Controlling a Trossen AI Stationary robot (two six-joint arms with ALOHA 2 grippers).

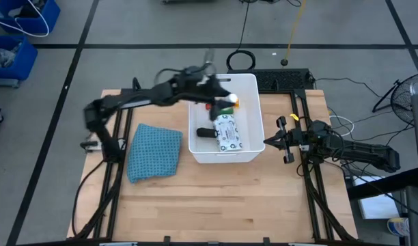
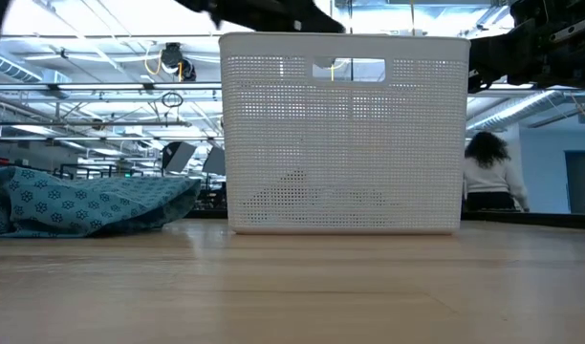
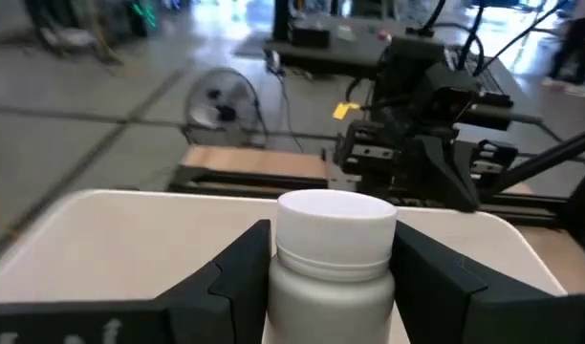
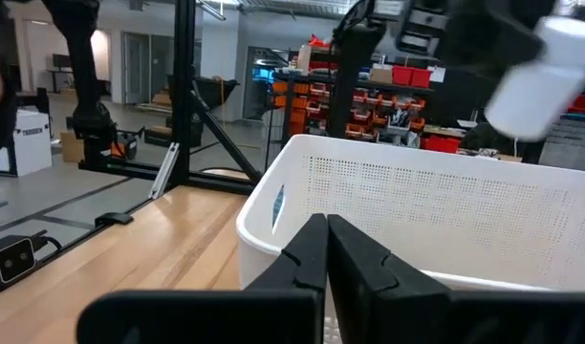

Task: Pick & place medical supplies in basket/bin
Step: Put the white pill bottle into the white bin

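Observation:
The white bin (image 1: 195, 154) stands mid-table; it also shows in the low view (image 2: 345, 143). Inside lie a white printed packet (image 1: 227, 132), a black block (image 1: 205, 132), a green block (image 1: 223, 110) and an orange bottle (image 1: 234, 104). My left gripper (image 1: 223, 96) is over the bin's far half, shut on a white capped bottle (image 3: 331, 258), which also shows in the right wrist view (image 4: 541, 76). My right gripper (image 1: 267, 142) is shut and empty just outside the bin's right wall (image 4: 445, 210). I cannot make out a red bottle. My left gripper pinches the white bottle between its two fingers (image 3: 240, 263), on the body's shoulder just under the cap (image 3: 302, 277). The bottle stands across the fingers, cap end pointing up. It is tilted and lifted clear above the bin's inside.
A blue-teal cloth (image 1: 154, 152) lies crumpled left of the bin, also in the low view (image 2: 82, 201). Bare wooden table lies along the near edge. Blue crates (image 1: 18, 34) stand on the floor at far left. A person (image 2: 488, 177) stands in the room beyond.

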